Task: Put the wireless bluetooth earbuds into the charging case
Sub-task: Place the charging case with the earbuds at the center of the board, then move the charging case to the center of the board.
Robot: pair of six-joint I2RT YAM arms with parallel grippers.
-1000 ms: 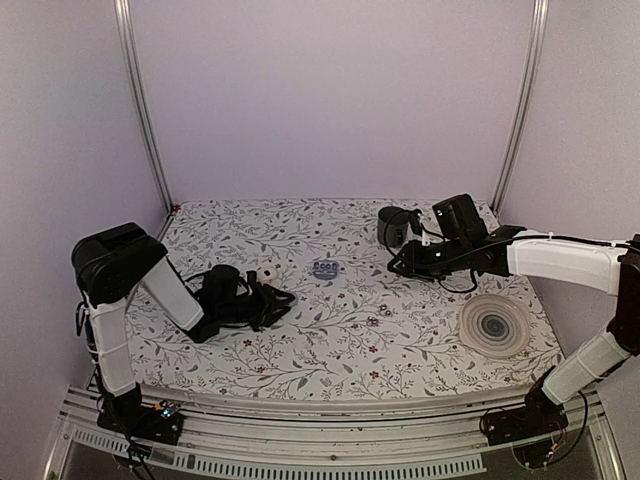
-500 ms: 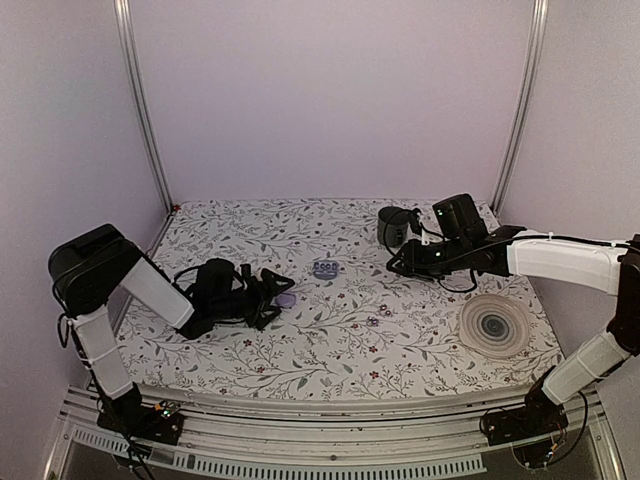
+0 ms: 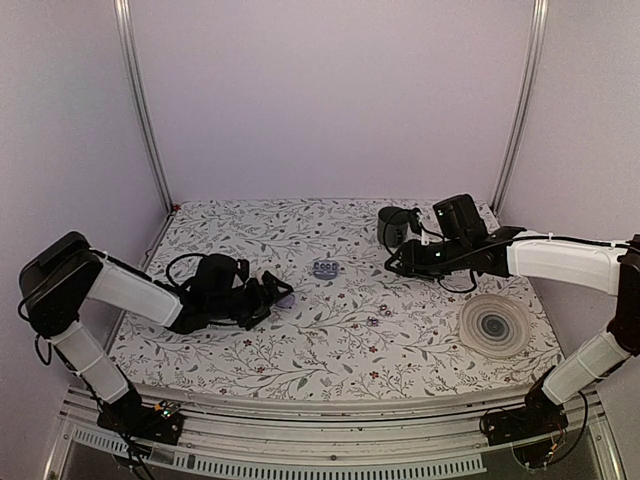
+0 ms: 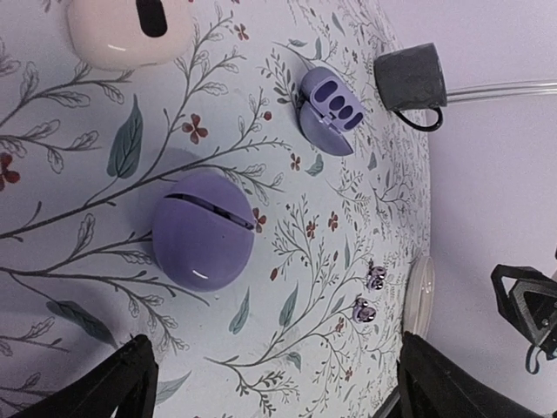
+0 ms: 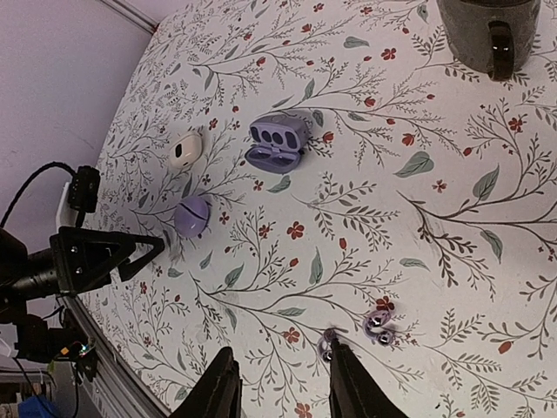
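The charging case [image 3: 325, 268] lies open on the floral cloth, its sockets showing [image 4: 326, 109] [image 5: 278, 144]. Both earbuds [image 3: 374, 322] lie loose on the cloth, apart from it; they show as two small shiny lilac pieces [image 4: 370, 293] [image 5: 380, 324]. My left gripper [image 3: 272, 295] [image 4: 278, 392] is open wide and low over the cloth, holding nothing. A lilac disc [image 4: 203, 228] lies just ahead of it. My right gripper [image 3: 398, 263] [image 5: 283, 387] hangs above the table, open with nothing between its fingers. One fingertip [image 5: 341, 357] overlaps the second earbud [image 5: 327, 342] in the right wrist view.
A dark mug [image 3: 393, 228] stands at the back right, close to my right arm. A pale swirl-patterned plate [image 3: 495, 325] lies at the right. A white round piece with a dark centre [image 4: 130, 30] lies beside the lilac disc.
My left gripper has opened wide and its arm has stretched out to the left; the lilac disc now lies free. My right gripper's fingers have parted slightly.
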